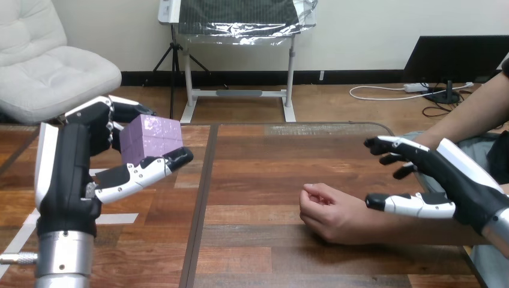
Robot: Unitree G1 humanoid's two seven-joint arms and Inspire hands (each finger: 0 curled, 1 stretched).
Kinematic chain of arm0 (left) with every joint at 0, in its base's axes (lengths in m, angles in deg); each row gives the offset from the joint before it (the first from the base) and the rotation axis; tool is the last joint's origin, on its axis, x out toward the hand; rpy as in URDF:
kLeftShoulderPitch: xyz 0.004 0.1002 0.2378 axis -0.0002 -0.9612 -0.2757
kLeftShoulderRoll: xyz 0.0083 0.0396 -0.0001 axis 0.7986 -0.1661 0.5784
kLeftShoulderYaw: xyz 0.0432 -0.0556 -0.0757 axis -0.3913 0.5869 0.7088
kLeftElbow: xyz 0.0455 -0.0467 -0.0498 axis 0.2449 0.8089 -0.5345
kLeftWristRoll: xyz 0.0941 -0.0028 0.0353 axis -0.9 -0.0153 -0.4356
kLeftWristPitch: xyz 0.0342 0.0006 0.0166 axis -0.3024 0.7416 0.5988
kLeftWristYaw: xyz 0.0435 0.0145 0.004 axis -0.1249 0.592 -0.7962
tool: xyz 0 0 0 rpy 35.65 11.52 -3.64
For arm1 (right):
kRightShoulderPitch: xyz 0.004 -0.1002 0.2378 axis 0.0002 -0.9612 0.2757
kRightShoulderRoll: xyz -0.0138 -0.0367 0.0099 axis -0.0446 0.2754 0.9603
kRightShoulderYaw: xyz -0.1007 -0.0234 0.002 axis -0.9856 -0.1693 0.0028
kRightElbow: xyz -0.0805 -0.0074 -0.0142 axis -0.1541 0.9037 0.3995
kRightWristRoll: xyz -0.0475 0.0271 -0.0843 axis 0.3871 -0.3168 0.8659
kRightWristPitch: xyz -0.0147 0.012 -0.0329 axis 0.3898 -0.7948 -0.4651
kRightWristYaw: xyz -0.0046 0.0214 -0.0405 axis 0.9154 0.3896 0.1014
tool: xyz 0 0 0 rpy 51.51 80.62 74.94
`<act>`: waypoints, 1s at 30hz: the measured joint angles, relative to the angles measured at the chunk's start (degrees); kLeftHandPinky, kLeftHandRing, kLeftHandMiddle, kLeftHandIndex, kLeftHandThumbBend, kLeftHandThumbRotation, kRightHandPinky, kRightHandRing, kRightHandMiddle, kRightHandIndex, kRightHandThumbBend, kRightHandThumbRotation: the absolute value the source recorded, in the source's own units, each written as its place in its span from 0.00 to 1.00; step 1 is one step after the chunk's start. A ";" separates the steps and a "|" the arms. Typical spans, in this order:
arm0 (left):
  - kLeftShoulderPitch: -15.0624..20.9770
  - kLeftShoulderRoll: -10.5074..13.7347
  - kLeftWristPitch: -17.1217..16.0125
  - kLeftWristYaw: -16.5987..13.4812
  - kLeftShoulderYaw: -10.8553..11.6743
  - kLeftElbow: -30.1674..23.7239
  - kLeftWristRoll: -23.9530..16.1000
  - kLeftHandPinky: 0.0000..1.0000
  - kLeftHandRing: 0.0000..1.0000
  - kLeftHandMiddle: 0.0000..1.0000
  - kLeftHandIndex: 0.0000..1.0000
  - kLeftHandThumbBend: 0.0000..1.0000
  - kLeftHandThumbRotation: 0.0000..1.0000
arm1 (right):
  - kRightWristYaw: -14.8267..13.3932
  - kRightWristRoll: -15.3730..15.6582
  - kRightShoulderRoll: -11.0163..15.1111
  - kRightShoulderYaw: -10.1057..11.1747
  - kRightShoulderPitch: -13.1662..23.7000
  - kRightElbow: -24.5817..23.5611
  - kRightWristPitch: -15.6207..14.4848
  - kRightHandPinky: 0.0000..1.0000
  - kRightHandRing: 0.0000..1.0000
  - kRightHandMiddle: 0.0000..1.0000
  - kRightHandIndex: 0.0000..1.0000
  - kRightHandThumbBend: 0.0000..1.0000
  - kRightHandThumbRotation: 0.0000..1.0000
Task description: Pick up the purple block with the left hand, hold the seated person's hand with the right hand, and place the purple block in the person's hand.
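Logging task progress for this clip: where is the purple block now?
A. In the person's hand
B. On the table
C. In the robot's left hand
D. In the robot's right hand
C: the block is gripped between the thumb and fingers of the left hand, above the table. The person's hand rests loosely curled on the table, apart from the block.

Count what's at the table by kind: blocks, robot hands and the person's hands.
Blocks: 1, the purple block
Robot hands: 2, the left hand and the right hand
Person's hands: 1, the person's hand
Total: 4
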 measured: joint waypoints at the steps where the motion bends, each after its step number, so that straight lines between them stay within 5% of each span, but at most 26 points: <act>1: -0.07 -0.12 0.00 0.06 0.00 0.00 0.00 0.26 0.31 0.37 0.40 0.50 0.00 | 0.01 0.22 0.18 -0.02 0.00 0.18 -0.01 0.72 0.84 0.87 0.89 0.88 0.62; 19: -0.72 -0.28 0.00 0.31 0.87 -0.03 -0.11 0.26 0.32 0.37 0.39 0.52 0.00 | 0.74 4.06 2.45 -1.65 0.32 1.93 -0.68 0.74 0.87 0.90 0.90 0.90 0.55; 30: -0.84 -0.40 0.00 0.62 0.91 -0.03 -0.10 0.27 0.33 0.38 0.39 0.53 0.00 | 1.38 6.06 3.77 -3.38 1.98 3.43 -0.31 0.84 0.88 0.89 0.89 0.90 0.48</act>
